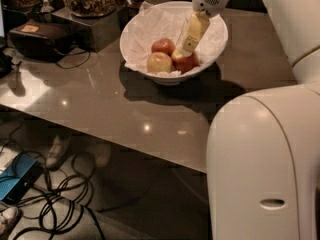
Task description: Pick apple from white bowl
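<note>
The white bowl [212, 46], lined with crinkled white paper, stands on the grey table at the back centre. Three apples lie in it. The apple [186, 62], the largest and red-orange, lies at the right. A pale yellow-green apple [159, 63] lies at the left and a smaller dark red apple [163, 45] behind. My gripper [189, 48] reaches down into the bowl from the upper right, its pale tip right at the top of the red-orange apple and partly hiding it.
A dark device with a cable [40, 39] and a black stand with jars of snacks [90, 4] sit at the table's back left. My white body [260, 169] fills the right foreground. Cables [55, 204] and a blue object [15, 181] lie on the floor below the table's front edge.
</note>
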You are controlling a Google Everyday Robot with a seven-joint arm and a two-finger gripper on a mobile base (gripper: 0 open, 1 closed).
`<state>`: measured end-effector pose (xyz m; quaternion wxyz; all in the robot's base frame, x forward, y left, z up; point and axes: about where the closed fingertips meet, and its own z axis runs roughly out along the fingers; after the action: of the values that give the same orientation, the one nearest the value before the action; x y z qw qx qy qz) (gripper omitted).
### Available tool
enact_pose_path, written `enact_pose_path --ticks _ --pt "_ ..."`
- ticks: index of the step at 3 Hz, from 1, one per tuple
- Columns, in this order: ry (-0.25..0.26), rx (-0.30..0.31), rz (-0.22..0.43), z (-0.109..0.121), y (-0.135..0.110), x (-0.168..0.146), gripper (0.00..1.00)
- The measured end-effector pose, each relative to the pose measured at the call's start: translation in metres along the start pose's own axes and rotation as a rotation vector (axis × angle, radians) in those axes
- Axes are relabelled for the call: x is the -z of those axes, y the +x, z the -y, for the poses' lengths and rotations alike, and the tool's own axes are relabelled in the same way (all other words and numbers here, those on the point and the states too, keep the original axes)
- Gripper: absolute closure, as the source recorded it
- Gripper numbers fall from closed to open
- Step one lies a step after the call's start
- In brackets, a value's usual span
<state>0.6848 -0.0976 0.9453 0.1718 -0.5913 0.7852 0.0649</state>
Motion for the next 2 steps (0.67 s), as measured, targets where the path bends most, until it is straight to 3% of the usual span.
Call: enact_pose_path --ticks 2 --pt "-0.026 0.029 -0.025 -0.0035 0.0026 -0.0150 0.13"
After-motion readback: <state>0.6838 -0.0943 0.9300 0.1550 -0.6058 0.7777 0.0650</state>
